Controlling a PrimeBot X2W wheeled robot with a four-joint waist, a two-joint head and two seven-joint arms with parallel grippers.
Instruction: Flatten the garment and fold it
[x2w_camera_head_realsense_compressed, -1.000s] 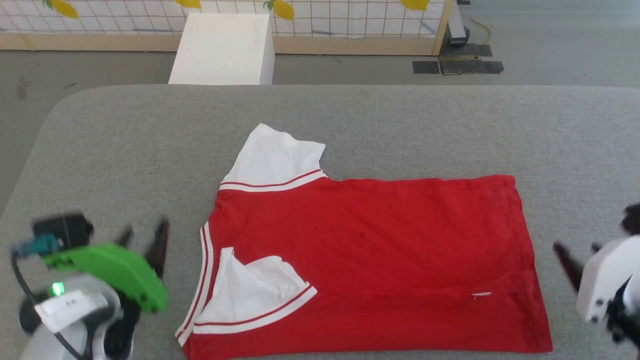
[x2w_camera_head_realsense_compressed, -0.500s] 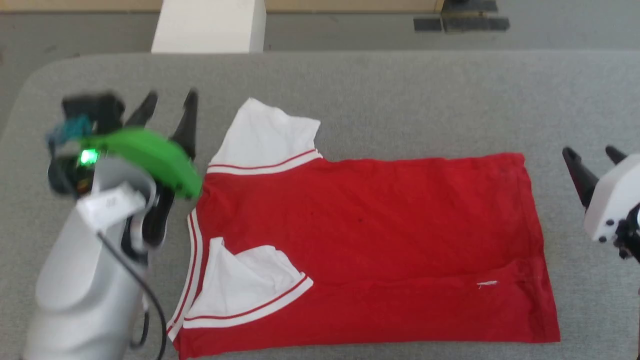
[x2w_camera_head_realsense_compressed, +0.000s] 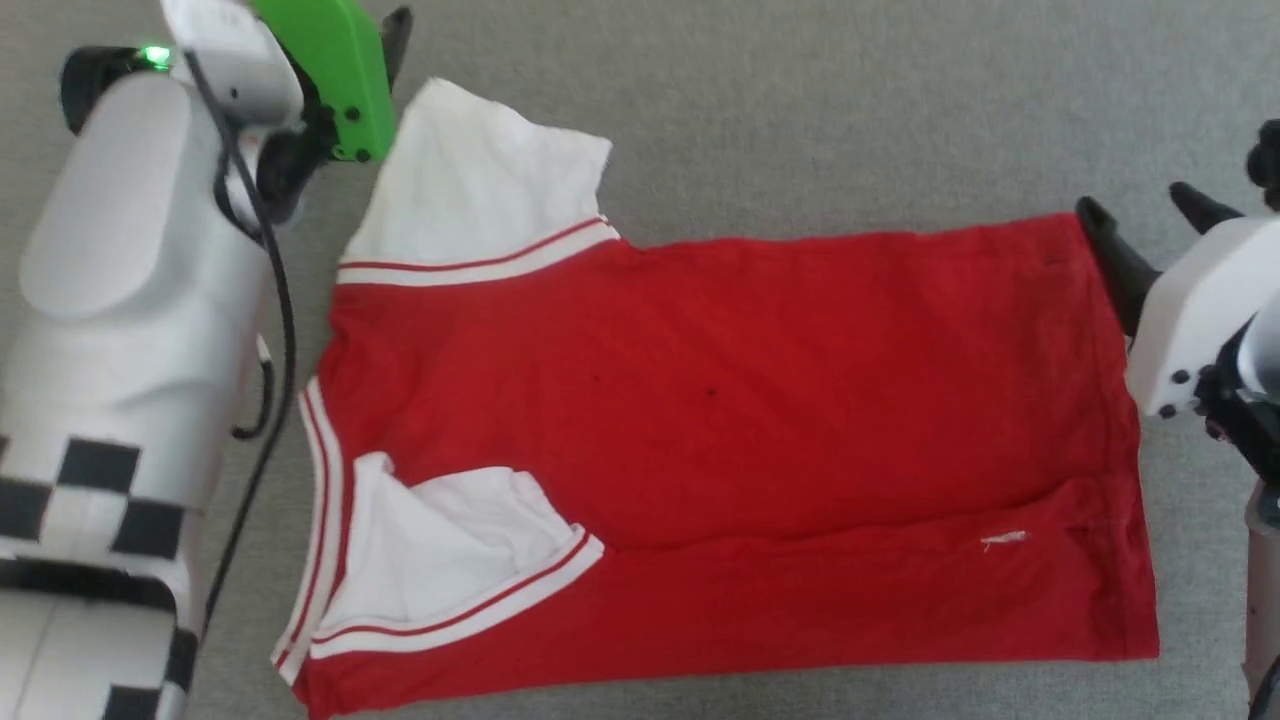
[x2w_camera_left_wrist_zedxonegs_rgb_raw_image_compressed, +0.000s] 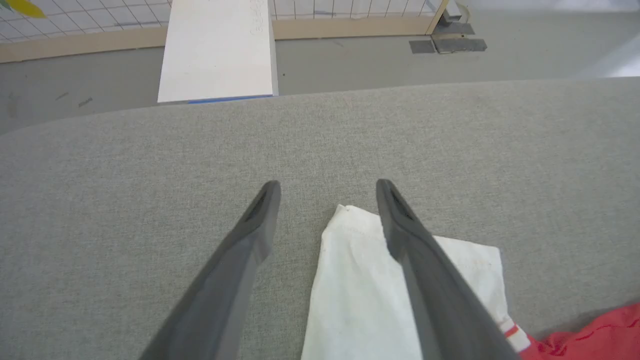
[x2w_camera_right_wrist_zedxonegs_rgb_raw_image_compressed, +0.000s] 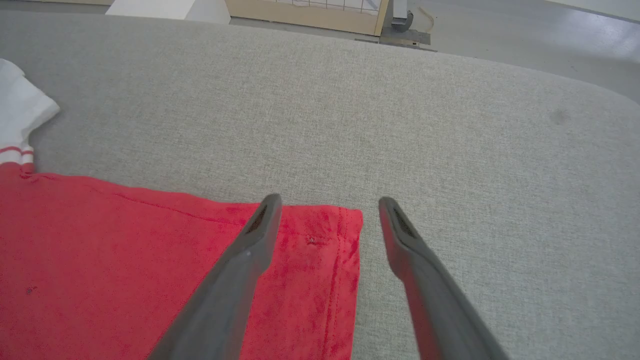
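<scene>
The garment (x2w_camera_head_realsense_compressed: 720, 430) lies spread on the grey table, plain red side up, with no print showing. One white sleeve (x2w_camera_head_realsense_compressed: 480, 190) points to the far left. The other sleeve (x2w_camera_head_realsense_compressed: 440, 550) is folded over the red body near the collar end. My left gripper (x2w_camera_left_wrist_zedxonegs_rgb_raw_image_compressed: 327, 184) is open above the far sleeve (x2w_camera_left_wrist_zedxonegs_rgb_raw_image_compressed: 360, 290); the sleeve's tip lies between the fingers and the right finger crosses over it. My right gripper (x2w_camera_head_realsense_compressed: 1135, 198) is open at the far right hem corner (x2w_camera_right_wrist_zedxonegs_rgb_raw_image_compressed: 345, 225), which sits between the two fingers (x2w_camera_right_wrist_zedxonegs_rgb_raw_image_compressed: 250, 250). Nothing is held.
The grey padded table (x2w_camera_head_realsense_compressed: 800, 100) stretches beyond the garment to a far edge. Past it a white box (x2w_camera_left_wrist_zedxonegs_rgb_raw_image_compressed: 217, 50) stands on the floor before a wood-framed grid panel (x2w_camera_left_wrist_zedxonegs_rgb_raw_image_compressed: 350, 27). My pale left forearm (x2w_camera_head_realsense_compressed: 110, 300) lies along the garment's left side.
The head camera has tipped down and nearer. Both arms have reached forward: the left gripper up to the far sleeve, the right to the far hem corner. The garment lies as before.
</scene>
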